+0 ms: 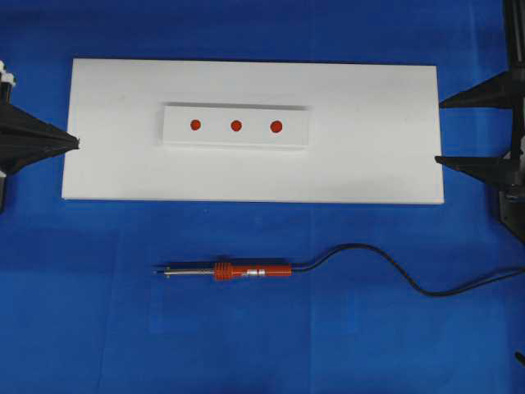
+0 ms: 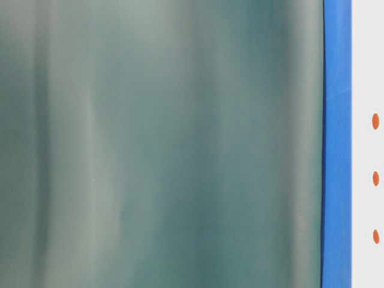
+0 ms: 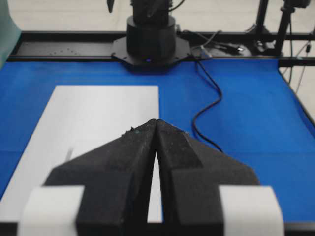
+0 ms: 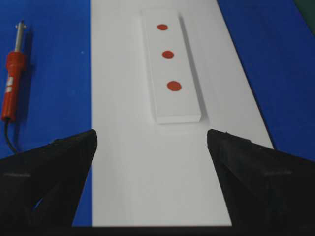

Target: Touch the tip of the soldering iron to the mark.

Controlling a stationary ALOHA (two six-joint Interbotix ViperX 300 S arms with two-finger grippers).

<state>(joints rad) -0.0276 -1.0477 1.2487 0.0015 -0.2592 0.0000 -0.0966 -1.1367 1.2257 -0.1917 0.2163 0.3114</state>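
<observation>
Blue table [image 1: 82,328]: white board [image 1: 369,148], soldering iron [image 1: 246,271].

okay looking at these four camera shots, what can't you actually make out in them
- Table-level view: a blurred grey-green surface fills most of the frame and hides the soldering iron and both grippers; only three red dots show at the right edge.
- Overhead view: the soldering iron tip is too small to see clearly, and its cord runs off the right edge.
- Left wrist view: the shut left gripper hides the dots.
</observation>
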